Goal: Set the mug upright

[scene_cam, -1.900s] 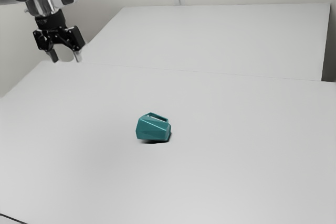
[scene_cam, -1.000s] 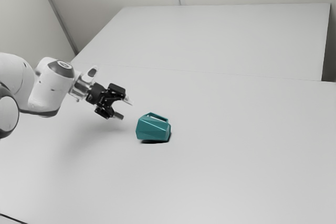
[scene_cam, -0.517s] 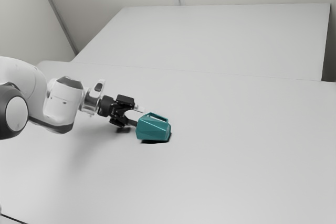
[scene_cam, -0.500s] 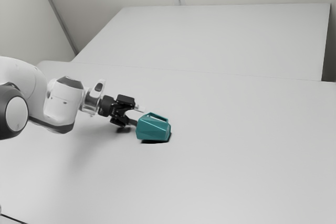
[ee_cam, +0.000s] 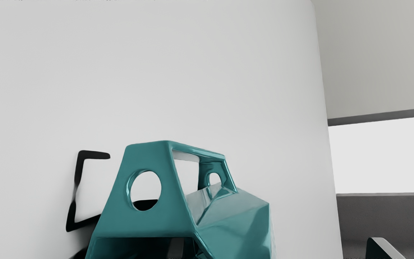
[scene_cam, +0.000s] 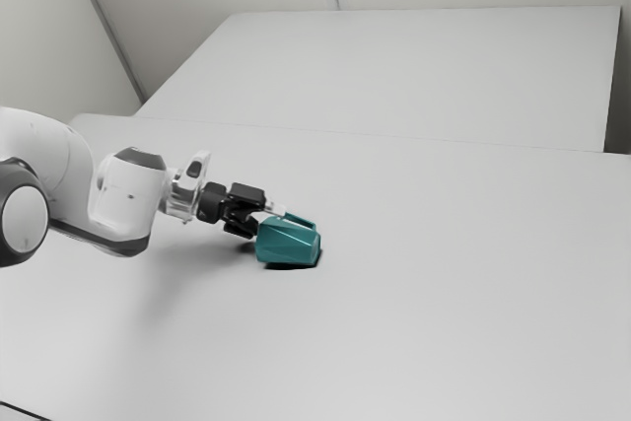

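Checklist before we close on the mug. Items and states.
1. Mug within reach of gripper, mouth facing it: ok
2. One finger inside the mouth, the other outside: ok
3. Both fingers touching the wall: not ok, outer one stands off
4. Handle clear of the closing path: cannot tell
5. Inner finger deep enough to hold: cannot tell

Teal mug (scene_cam: 288,244); black hand (scene_cam: 267,221); pale grey table (scene_cam: 444,293).
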Robot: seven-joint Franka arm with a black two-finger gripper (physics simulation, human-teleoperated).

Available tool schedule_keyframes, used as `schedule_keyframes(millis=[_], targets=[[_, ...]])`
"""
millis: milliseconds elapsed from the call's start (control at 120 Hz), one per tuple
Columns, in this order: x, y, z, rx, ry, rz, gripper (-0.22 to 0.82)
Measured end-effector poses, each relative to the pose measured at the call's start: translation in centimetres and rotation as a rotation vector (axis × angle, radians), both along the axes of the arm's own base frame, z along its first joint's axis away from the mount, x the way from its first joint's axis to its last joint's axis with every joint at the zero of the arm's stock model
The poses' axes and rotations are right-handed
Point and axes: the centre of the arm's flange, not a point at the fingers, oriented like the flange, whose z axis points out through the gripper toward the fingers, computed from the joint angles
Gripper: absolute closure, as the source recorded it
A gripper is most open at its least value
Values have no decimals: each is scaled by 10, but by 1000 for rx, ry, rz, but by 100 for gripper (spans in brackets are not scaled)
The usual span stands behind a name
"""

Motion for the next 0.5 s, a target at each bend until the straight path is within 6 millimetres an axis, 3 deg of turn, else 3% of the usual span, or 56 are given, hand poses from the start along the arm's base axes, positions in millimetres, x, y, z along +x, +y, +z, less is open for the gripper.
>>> schedule_keyframes(millis=[133,325,500], targets=[[1,-5,-2,-1,-13,-5,25],[2,-6,-3,-1,-25,-6,58],[2,-6,-3,1,-28,-6,69]])
